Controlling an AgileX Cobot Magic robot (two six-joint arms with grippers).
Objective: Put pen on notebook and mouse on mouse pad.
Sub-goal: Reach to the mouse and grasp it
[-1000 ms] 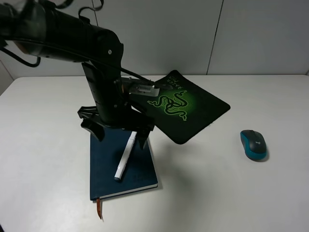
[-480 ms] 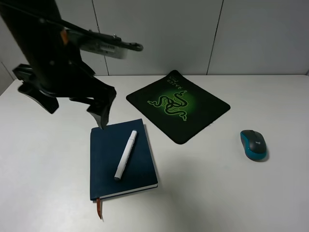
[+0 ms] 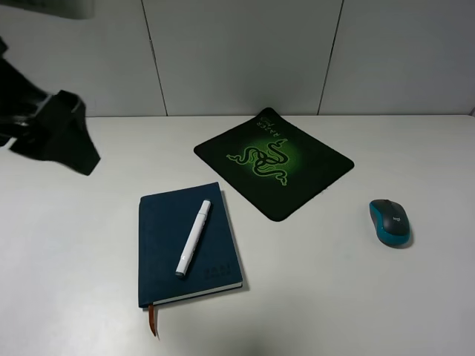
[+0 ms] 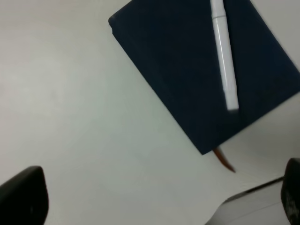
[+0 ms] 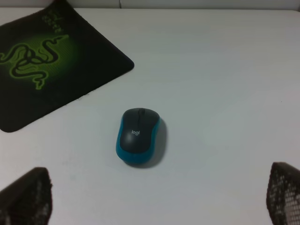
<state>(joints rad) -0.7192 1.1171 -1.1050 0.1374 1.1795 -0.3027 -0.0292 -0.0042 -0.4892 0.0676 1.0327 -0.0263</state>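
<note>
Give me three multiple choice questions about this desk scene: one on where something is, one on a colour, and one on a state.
1. Where does the pen lie?
A. under the notebook
B. on top of the notebook
C. on the mouse pad

2. What colour is the logo on the mouse pad?
A. red
B. green
C. white

3. The notebook is:
A. closed
B. lying open
C. standing on edge

Answers:
1. B, since the high view shows the pen resting on the navy cover.
2. B, since the three snakes glow green on the black pad.
3. A, since it lies flat with its cover shut and only the page edges showing.
</note>
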